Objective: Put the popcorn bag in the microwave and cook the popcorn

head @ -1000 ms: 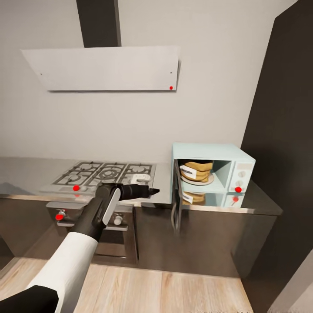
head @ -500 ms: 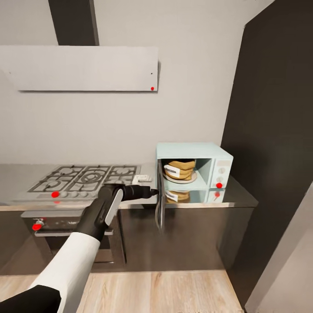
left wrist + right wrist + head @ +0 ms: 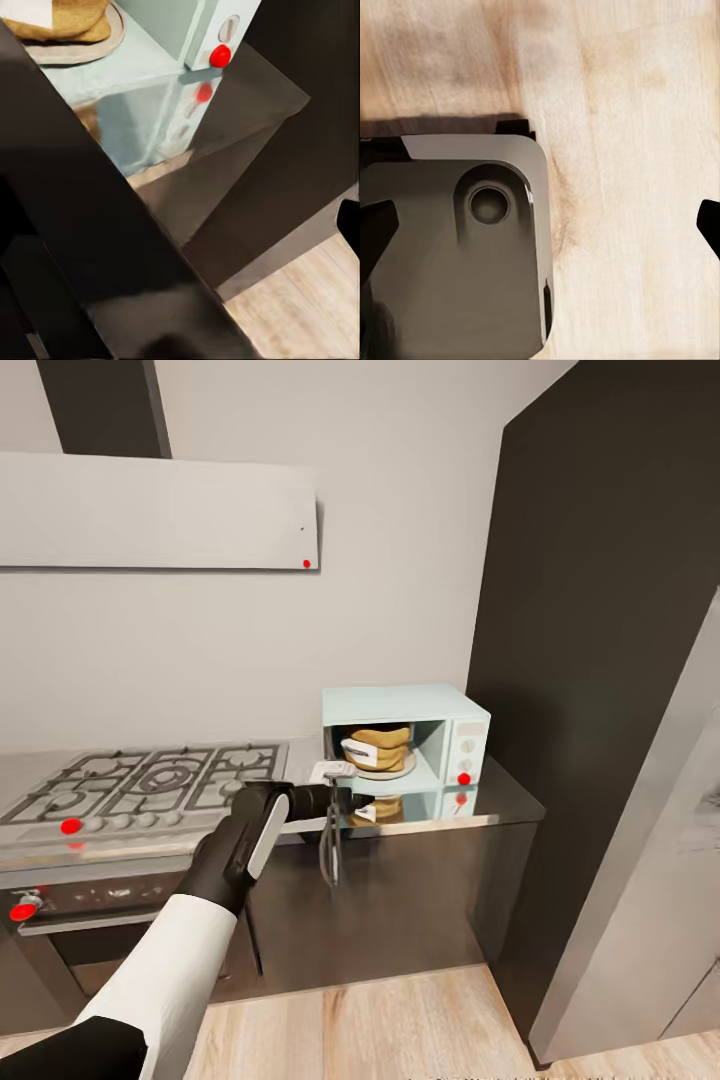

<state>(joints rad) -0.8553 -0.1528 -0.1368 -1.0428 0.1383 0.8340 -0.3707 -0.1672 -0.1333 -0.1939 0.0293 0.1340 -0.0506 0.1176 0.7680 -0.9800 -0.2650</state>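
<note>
The grey countertop (image 3: 500, 800) carries the mint microwave (image 3: 405, 705), door (image 3: 330, 845) swung open. Inside, the popcorn bag (image 3: 378, 745) sits on a pale plate (image 3: 400, 765); its white label's lettering is too small to read. The left gripper (image 3: 352, 800) reaches toward the door edge; whether its fingers are parted, I cannot tell

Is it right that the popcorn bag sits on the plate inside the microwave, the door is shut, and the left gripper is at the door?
Not quite: the door is open, swung out edge-on in the head view. The rest holds: the popcorn bag rests on the plate inside the microwave, with the left gripper at the door.
</note>
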